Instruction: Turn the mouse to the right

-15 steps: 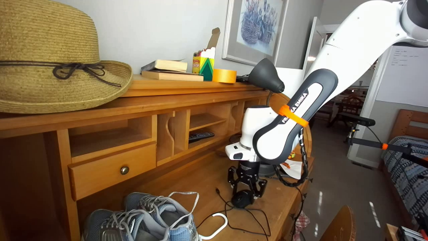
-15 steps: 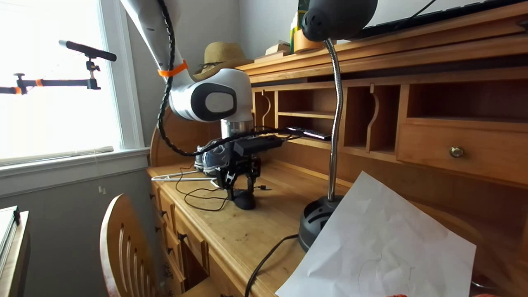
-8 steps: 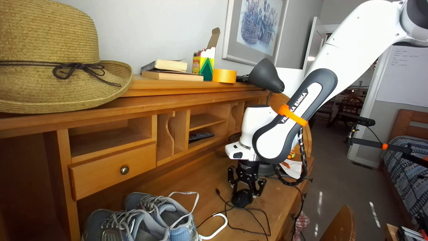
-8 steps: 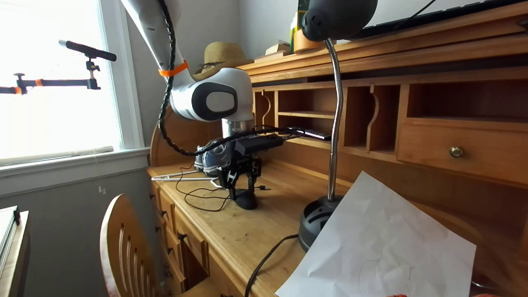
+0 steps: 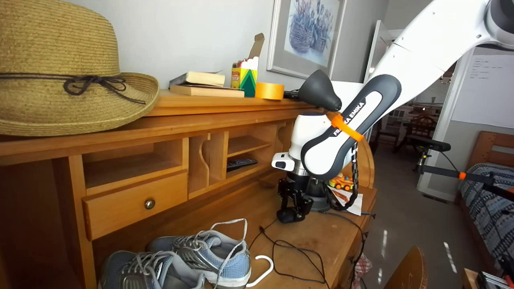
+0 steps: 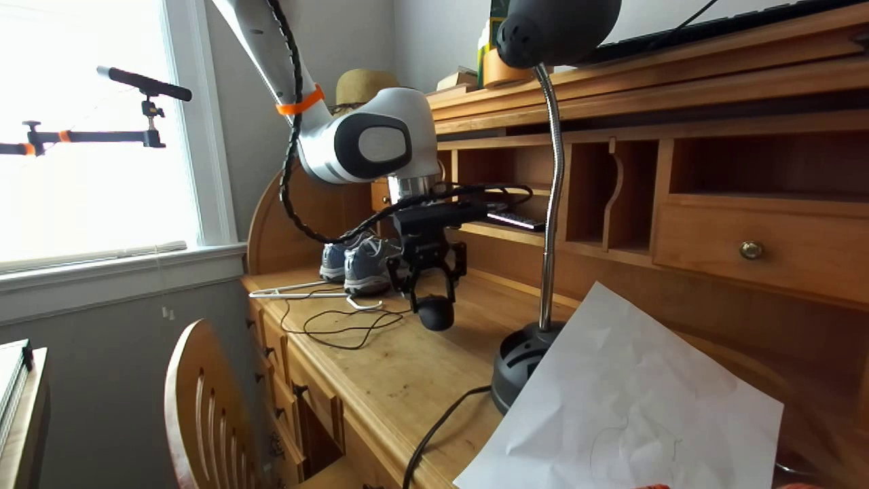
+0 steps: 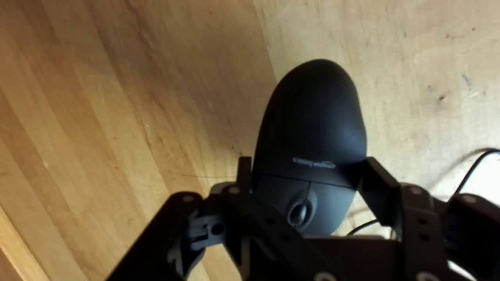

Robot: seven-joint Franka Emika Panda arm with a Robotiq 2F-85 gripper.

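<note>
Worktop [image 6: 421, 367]: pale wood, surface marked in places. Hutch [image 5: 209, 120]: wooden, open compartments, along the rear of the worktop. Arm [image 5: 371, 108]: white, extended over the worktop. Lamp [image 6: 552, 176]: dark, upright, present in both exterior views. Straw hat [image 5: 60, 60]: resting on the hutch. Sneakers [image 5: 200, 257]: two, grey-blue, side by side on the worktop. End effector [image 7: 308, 171]: directed downward, narrowed on the mouse [image 7: 316, 113], fingers [image 7: 381, 195] set against both flanks. Mouse: black, held near its button end, rounded rear protruding; located between sneakers and lamp, apparently raised off the worktop. Cable [image 7: 470, 169]: thin, black, lying in loose loops on the worktop. Scroll wheel [image 7: 298, 214]: visible between the fingers.
</note>
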